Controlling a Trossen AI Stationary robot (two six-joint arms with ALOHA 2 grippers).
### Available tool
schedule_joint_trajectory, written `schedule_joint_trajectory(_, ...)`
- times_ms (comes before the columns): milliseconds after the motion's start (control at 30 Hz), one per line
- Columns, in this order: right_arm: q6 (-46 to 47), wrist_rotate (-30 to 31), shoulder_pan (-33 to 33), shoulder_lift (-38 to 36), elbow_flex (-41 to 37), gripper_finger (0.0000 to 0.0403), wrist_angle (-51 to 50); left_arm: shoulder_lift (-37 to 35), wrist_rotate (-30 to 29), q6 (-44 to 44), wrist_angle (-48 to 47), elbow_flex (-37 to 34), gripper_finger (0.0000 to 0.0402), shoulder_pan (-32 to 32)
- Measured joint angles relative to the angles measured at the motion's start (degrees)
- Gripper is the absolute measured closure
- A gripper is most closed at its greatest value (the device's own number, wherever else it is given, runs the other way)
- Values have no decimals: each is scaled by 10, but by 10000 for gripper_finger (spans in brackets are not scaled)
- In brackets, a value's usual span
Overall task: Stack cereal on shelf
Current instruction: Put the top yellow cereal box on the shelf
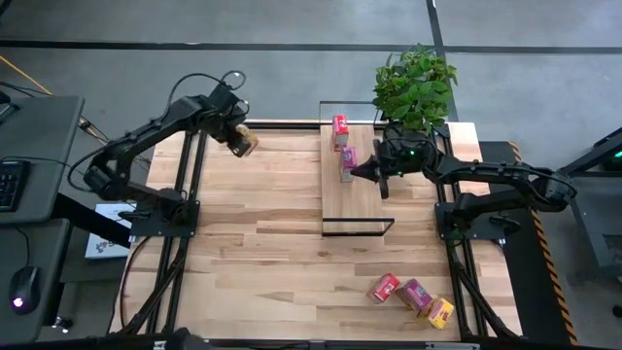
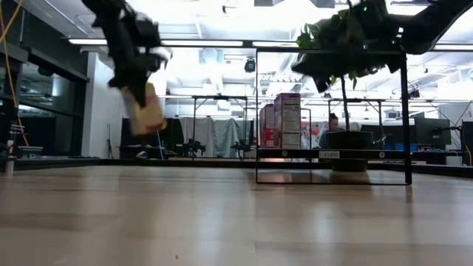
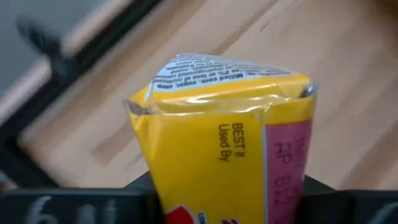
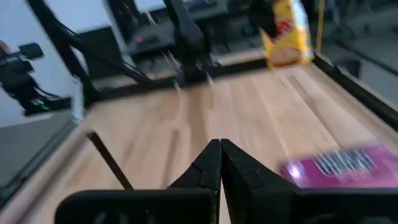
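Above the far left part of the tabletop (image 1: 272, 243), the left gripper (image 1: 241, 141) hung in the air with a yellow cereal box (image 1: 245, 144) clamped between its fingers. From table height the box (image 2: 148, 109) was clear of the wood, tilted, well up off the surface. The left wrist camera looked straight onto it: the crumpled top flap with small print, the yellow side reading "BEST If Used By", and a pink panel, with the dark fingers (image 3: 140, 186) closed against its two sides.

Across the table, the shelf (image 1: 335, 194), a light-wood plank with a thin black frame, stood raised on its black legs near the far right. A red cereal box (image 1: 340, 127) stood upright at its far end, and a pink-purple box (image 1: 348, 158) stood just nearer along the same edge; whether the two touched could not be told. The low view showed them (image 2: 287, 120) standing side by side on the plank.

Just beside the pink-purple box, over the shelf, the right gripper (image 1: 373, 173) hovered with its fingers (image 4: 208, 171) pressed fully together and nothing between them. Its own camera showed the pink-purple box (image 4: 342, 167) lying close off to one side, not touched, and the yellow box (image 4: 286, 31) far off in the other gripper.

Three more boxes lay on the tabletop at the near right: a red one (image 1: 384, 288), a pink-purple one (image 1: 414, 294) and a yellow one (image 1: 439, 312), in a slanting row. A potted plant (image 1: 416, 87) stood at the far edge, just behind the shelf.
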Motion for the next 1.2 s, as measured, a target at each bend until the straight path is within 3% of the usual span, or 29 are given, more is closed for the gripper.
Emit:
schedule_joint_trajectory(167,-17,25,39,1,53,345,-4,-24,0,-15,0,55,300,-86)
schedule_joint_trajectory(433,-117,180,101,43,205,143,-163,-2,-9,-20,24,147,300,-244)
schedule_joint_trajectory(600,-146,174,105,90,281,55,-240,12,-39,6,66,170,299,-314)
schedule_joint_trajectory(867,-173,162,107,170,348,38,-242,39,-53,63,136,170,296,-368)
schedule_joint_trajectory(1200,-169,150,107,203,363,46,-249,68,-63,84,180,170,294,-375)
